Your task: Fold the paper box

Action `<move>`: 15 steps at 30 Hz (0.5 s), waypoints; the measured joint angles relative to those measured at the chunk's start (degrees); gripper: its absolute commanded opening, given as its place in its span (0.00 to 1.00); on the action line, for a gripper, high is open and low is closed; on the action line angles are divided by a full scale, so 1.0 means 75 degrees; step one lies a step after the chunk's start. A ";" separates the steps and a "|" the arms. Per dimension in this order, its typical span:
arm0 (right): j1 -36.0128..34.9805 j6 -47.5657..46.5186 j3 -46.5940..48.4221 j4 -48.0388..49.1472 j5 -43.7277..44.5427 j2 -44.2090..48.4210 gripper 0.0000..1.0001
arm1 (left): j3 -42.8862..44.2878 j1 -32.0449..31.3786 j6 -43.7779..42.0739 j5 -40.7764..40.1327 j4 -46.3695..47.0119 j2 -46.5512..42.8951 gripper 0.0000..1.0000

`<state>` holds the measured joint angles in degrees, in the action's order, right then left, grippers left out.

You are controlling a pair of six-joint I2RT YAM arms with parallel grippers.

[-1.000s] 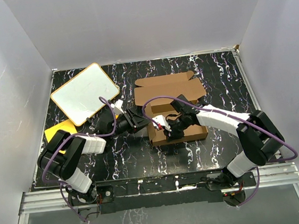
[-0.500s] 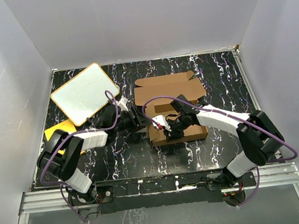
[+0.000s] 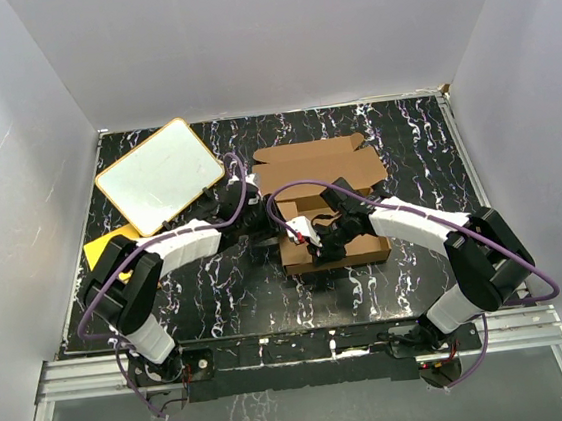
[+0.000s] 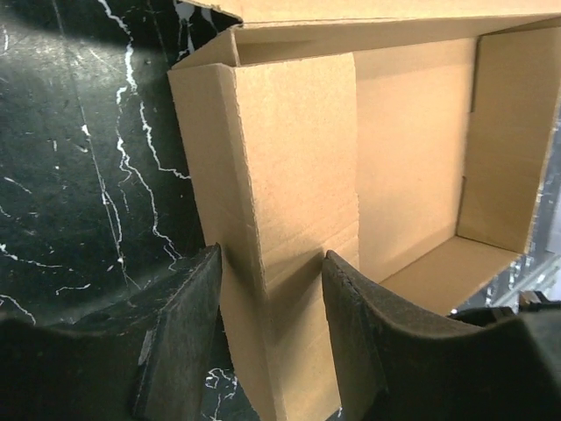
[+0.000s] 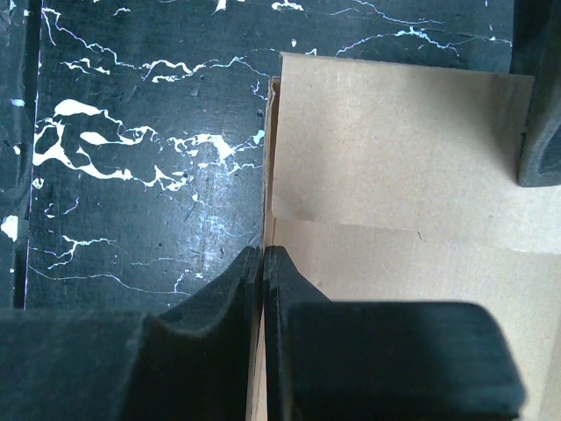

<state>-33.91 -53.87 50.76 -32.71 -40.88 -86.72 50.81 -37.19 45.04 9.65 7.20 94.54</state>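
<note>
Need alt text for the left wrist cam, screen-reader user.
Two black padded fingers of the left end effector straddle the folded side wall of the brown paper box, one outside, one inside; whether they pinch it is unclear. The box's empty interior opens right, black marbled table left.

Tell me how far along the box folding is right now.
Roughly midway. Done: the paper box forms a shallow tray with walls standing. In hand: the left gripper has its jaws astride a side wall whose flap is not yet tucked inside; the right gripper, shut, sits at the tray's edge. Left: seat that flap, then close the lid, still open behind the tray.
</note>
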 measured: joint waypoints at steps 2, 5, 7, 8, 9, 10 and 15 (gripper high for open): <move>0.0000 0.0000 0.0000 0.0000 0.0000 0.0000 0.10 | 0.0195 -0.0093 -0.0099 -0.0321 -0.0361 0.0087 0.46; 0.0000 0.0003 0.0000 0.0000 0.0000 0.0000 0.10 | 0.0431 -0.0198 -0.0213 -0.0682 -0.0793 0.0326 0.44; 0.0000 0.0003 0.0000 0.0000 0.0000 -0.0003 0.10 | 0.0600 -0.0274 -0.0291 -0.0892 -0.1087 0.0516 0.44; 0.0000 0.0003 0.0000 0.0000 0.0000 0.0000 0.10 | 0.0688 -0.0309 -0.0326 -0.0991 -0.1230 0.0612 0.43; 0.0000 0.0003 0.0000 0.0000 0.0000 0.0000 0.10 | 0.0775 -0.0335 -0.0350 -0.1084 -0.1355 0.0694 0.40; 0.0000 0.0003 0.0000 0.0003 0.0000 -0.0003 0.10 | 0.0892 -0.0385 -0.0373 -0.1195 -0.1504 0.0778 0.37; -0.0015 0.0003 0.0000 0.0044 0.0003 -0.0003 0.10 | 0.1358 -0.0673 -0.0530 -0.1784 -0.2084 0.0968 0.15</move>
<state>-34.02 -53.84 50.76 -32.38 -40.86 -86.74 60.99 -42.24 41.06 -3.73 -8.43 101.80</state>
